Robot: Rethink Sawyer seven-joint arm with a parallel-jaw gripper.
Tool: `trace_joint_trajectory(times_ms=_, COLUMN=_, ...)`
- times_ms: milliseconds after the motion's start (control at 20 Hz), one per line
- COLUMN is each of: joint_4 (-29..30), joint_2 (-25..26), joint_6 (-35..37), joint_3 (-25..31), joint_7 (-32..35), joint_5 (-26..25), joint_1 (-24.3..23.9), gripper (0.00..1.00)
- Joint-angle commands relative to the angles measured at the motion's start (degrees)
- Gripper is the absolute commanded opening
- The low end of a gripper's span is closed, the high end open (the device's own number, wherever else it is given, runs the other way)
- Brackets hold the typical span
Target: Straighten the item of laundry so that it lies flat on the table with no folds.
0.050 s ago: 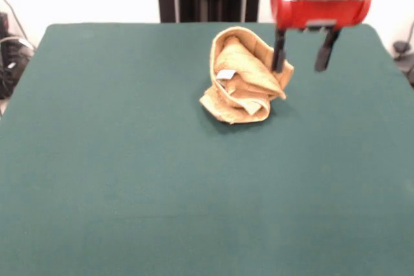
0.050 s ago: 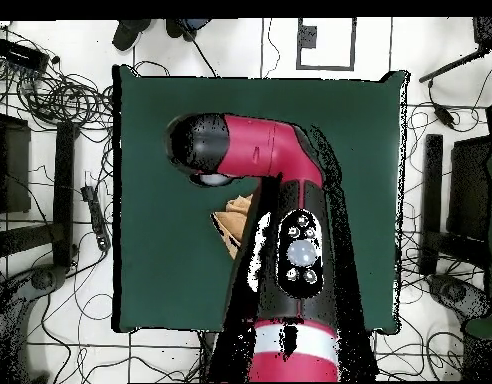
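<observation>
The gripper (image 1: 303, 56) hangs high above the table (image 1: 116, 179), nearer the front camera than the towel is. It has a red body and two black fingers (image 1: 279, 53) that point down. The fingers are wide apart, and there is nothing between them. It holds nothing.

The towel (image 1: 244, 77) sits below and beyond the gripper, on the side of the finger nearer the middle of the table. That finger shows in front of the towel's edge in the front view, but it hangs well above the cloth and does not touch it. The other finger is out over bare green table, away from the towel.

The towel is not flat. It is bunched up in a lumpy heap, with many folds rolled over each other. It is orange-tan and looks soft. A small white tag (image 1: 225, 74) sticks out on the side of the heap away from the gripper. A pale strip shows low on the heap too.

From above, the big red and black arm (image 2: 290, 240) covers most of the towel. Only a small tan bit (image 2: 233, 222) peeks out beside the arm. The gripper itself is hidden under the arm in that view.
</observation>
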Motion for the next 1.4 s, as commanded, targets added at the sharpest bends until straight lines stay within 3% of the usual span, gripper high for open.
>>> trace_joint_trajectory(times_ms=50, joint_4=9.33, joint_2=-1.87, joint_6=10.09, joint_3=0.58, joint_7=12.31, joint_5=2.25, joint_1=0.94, gripper=1.00)
trace_joint_trajectory(times_ms=550, joint_4=10.69, joint_2=-0.79, joint_6=12.75, joint_3=0.60, joint_7=5.93, joint_5=-0.92, joint_1=-1.91, gripper=1.00)
trace_joint_trajectory(times_ms=1050, joint_4=15.41, joint_2=-1.48, joint_6=8.23, joint_3=0.47, joint_7=12.23, joint_5=1.37, joint_1=0.18, gripper=1.00)
trace_joint_trajectory(times_ms=1400, joint_4=19.86, joint_2=-1.33, joint_6=0.76, joint_3=0.70, joint_7=13.91, joint_5=2.60, joint_1=0.36, gripper=1.00)
